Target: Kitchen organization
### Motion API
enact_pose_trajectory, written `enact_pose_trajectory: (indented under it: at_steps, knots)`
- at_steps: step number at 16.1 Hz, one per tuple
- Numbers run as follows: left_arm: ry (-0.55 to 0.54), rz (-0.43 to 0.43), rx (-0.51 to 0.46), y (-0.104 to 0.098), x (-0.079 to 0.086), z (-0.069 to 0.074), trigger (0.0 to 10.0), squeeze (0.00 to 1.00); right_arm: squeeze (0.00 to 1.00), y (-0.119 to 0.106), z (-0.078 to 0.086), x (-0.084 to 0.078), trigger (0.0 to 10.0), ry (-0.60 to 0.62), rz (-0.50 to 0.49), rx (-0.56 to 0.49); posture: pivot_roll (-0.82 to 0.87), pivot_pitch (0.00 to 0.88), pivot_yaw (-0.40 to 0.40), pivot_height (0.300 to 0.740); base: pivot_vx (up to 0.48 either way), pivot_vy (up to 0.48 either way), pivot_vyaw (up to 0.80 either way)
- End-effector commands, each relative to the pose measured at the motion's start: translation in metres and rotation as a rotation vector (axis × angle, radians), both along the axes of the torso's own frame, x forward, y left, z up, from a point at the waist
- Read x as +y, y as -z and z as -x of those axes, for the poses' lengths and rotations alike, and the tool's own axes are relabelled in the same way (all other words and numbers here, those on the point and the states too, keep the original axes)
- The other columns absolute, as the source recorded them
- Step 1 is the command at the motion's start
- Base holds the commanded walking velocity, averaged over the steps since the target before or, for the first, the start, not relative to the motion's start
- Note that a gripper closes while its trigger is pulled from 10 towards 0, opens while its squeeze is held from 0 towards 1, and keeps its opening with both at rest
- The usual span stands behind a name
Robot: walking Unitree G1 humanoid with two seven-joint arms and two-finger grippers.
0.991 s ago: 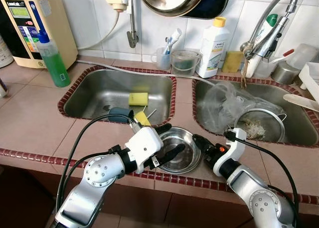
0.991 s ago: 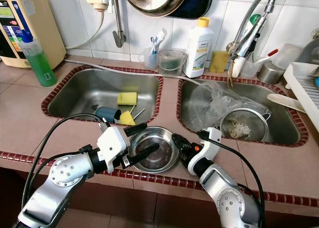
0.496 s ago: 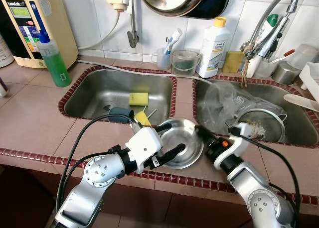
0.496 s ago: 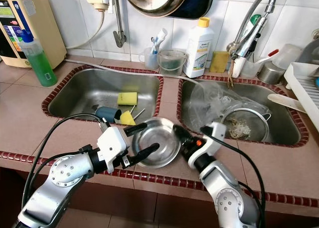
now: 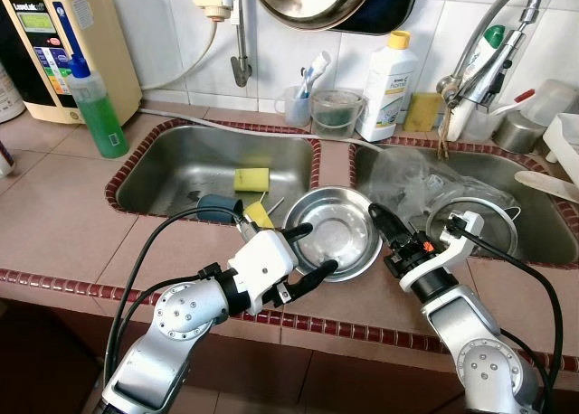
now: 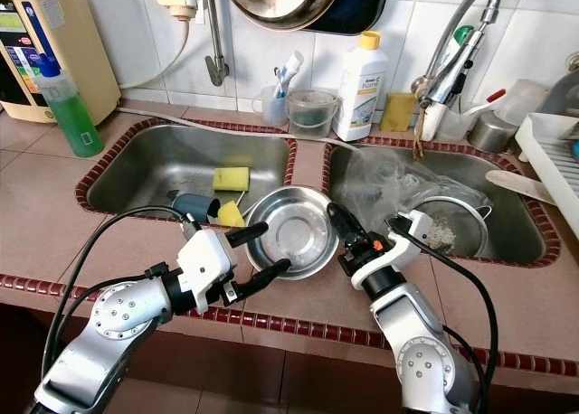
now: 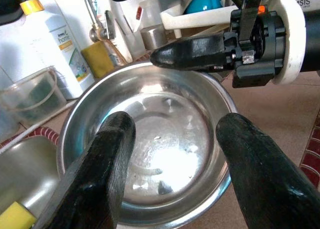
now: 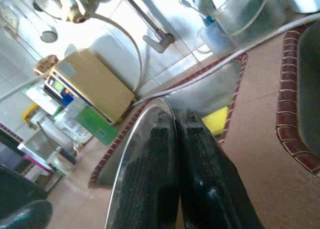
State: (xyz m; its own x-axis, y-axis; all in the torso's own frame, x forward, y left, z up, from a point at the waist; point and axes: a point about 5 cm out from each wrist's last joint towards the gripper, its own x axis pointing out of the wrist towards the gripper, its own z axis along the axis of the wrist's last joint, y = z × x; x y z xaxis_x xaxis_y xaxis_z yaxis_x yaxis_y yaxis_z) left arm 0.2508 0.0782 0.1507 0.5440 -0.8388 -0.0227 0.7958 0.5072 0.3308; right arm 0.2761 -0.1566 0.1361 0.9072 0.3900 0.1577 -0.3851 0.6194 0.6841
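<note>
A round steel bowl (image 5: 333, 233) is held tilted above the tiled counter between the two sinks. My right gripper (image 5: 379, 222) is shut on its right rim; in the right wrist view both fingers (image 8: 170, 154) pinch the thin rim (image 8: 131, 149). My left gripper (image 5: 317, 249) is open just at the bowl's near-left edge. One finger is up by the rim and the other by the bowl's front. In the left wrist view the bowl (image 7: 155, 139) lies between the spread fingers (image 7: 107, 159), with the right gripper's finger (image 7: 195, 53) on the far rim.
The left sink (image 5: 172, 170) holds yellow sponges (image 5: 251, 179) and a blue cup (image 5: 215, 206). The right sink (image 5: 543, 224) holds a plastic bag (image 5: 412, 183) and a strainer (image 5: 488, 217). A green soap bottle (image 5: 95, 111), white detergent bottle (image 5: 387, 75) and faucet (image 5: 484, 61) stand behind.
The right gripper has lifted the bowl off the counter's front edge and carried it away from me, toward the strip between the sinks. The left gripper has stayed in place, open.
</note>
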Motion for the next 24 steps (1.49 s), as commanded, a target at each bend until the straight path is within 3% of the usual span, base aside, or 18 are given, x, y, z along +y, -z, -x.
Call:
enact_pose_trajectory:
  at_steps: [1,4,7,8,9,10,14,18,19,21,24]
  knots:
    - [-0.005,-0.004,-0.014,-0.001,-0.001,-0.002,10.0,0.00,0.00,-0.015,0.000,-0.003,0.0,0.006,-0.008,-0.082,-0.09,0.000,-0.036,0.740,0.000,0.000,0.00]
    - [-0.072,0.127,0.041,-0.009,0.005,-0.011,10.0,0.00,0.00,-0.026,-0.001,-0.007,0.0,0.033,-0.017,-0.139,-0.09,0.000,-0.040,0.740,0.000,0.000,0.00]
    - [-0.250,0.258,0.076,-0.020,0.021,-0.035,10.0,0.00,0.00,-0.043,-0.001,-0.015,0.0,0.053,-0.029,-0.228,-0.10,0.000,-0.040,0.740,0.000,0.000,0.00]
    - [-0.279,0.280,0.098,-0.020,0.025,-0.040,10.0,0.00,0.00,-0.044,0.000,-0.016,3.0,0.047,-0.024,-0.240,-0.10,0.000,-0.041,0.740,0.000,0.000,0.00]
    - [-0.288,0.288,0.107,-0.020,0.026,-0.041,10.0,0.00,0.00,-0.045,0.000,-0.016,3.0,0.043,-0.023,-0.243,-0.10,0.000,-0.041,0.740,0.000,0.000,0.00]
    - [-0.307,0.333,0.129,-0.022,0.030,-0.045,10.0,0.00,0.00,-0.045,0.001,-0.017,10.0,0.056,0.008,-0.251,-0.10,0.000,-0.040,0.740,0.000,0.000,0.00]
    - [-0.386,0.365,0.188,-0.018,0.035,-0.056,10.0,0.00,0.00,-0.046,0.001,-0.017,10.0,0.092,0.104,-0.277,-0.11,0.000,-0.036,0.740,0.000,0.000,0.00]
    - [-0.443,0.360,0.201,-0.015,0.040,-0.062,10.0,0.00,0.00,-0.045,-0.008,-0.031,10.0,0.285,0.316,-0.301,-0.12,0.000,-0.035,0.740,0.000,0.000,0.00]
    - [-0.447,0.359,0.202,-0.015,0.040,-0.062,10.0,0.00,0.00,-0.045,-0.008,-0.032,10.0,0.302,0.330,-0.302,-0.12,0.000,-0.035,0.740,0.000,0.000,0.00]
    - [-0.475,0.353,0.209,-0.013,0.043,-0.065,10.0,0.00,0.00,-0.047,-0.011,-0.037,10.0,0.398,0.470,-0.335,-0.12,0.000,-0.034,0.740,0.000,0.000,0.00]
    - [-0.486,0.356,0.217,-0.011,0.043,-0.065,10.0,0.00,0.00,-0.045,-0.011,-0.036,10.0,0.424,0.538,-0.350,-0.12,0.000,-0.033,0.740,0.000,0.000,0.00]
